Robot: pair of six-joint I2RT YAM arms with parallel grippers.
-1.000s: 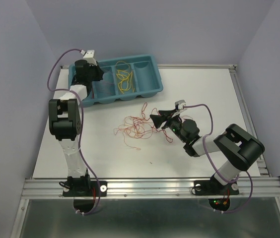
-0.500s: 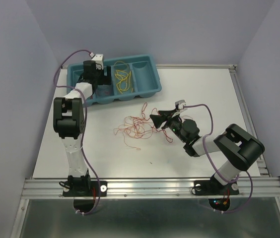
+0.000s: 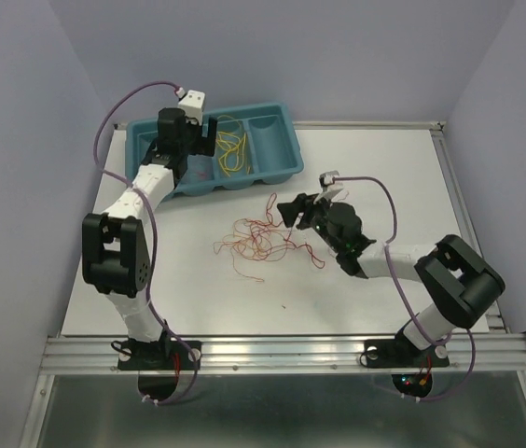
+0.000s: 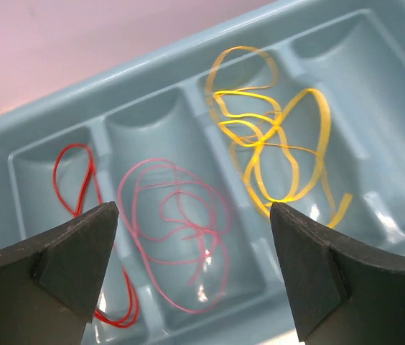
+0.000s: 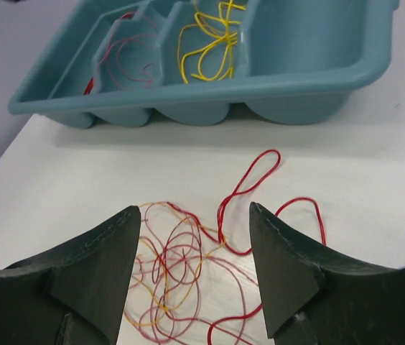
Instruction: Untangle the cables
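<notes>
**Sorting stage of the untangling, overhead and wrist views.** The left gripper (image 3: 193,140) (image 4: 192,215) is hovering over the teal plastic divided tray (image 3: 282,157), with its jaws spread wide and gripping nothing. Directly beneath it, the pink wire loops (image 4: 181,230) are lying in one compartment. The red wire loop (image 4: 73,180) is lying in the neighbouring compartment on one side, and the yellow wire loops (image 4: 274,144) in the one on the other side.

The right gripper (image 3: 296,210) (image 5: 194,212) is waiting low over the white table (image 3: 384,168), with its jaws partly spread and nothing between them. The tangle of hair-thin red, orange and yellow wires (image 3: 258,238) (image 5: 181,266) is lying just beyond and below its fingertips, well apart from the left gripper.

One strand appears to be delivered, and the picking step is coming round again. The next move probably calls for pinching a single outlying loop at the tangle's edge with the fingertips fully closed. The loop would then need drawing out slowly while the rest of the tangle is kept from following.

One second earlier the left gripper was pressed shut at the tray's left end. It has since opened and shifted along the tray toward the yellow loops, its elbow swinging outward. The right gripper has edged slightly toward the tray, and the tangle is lying where it was.
</notes>
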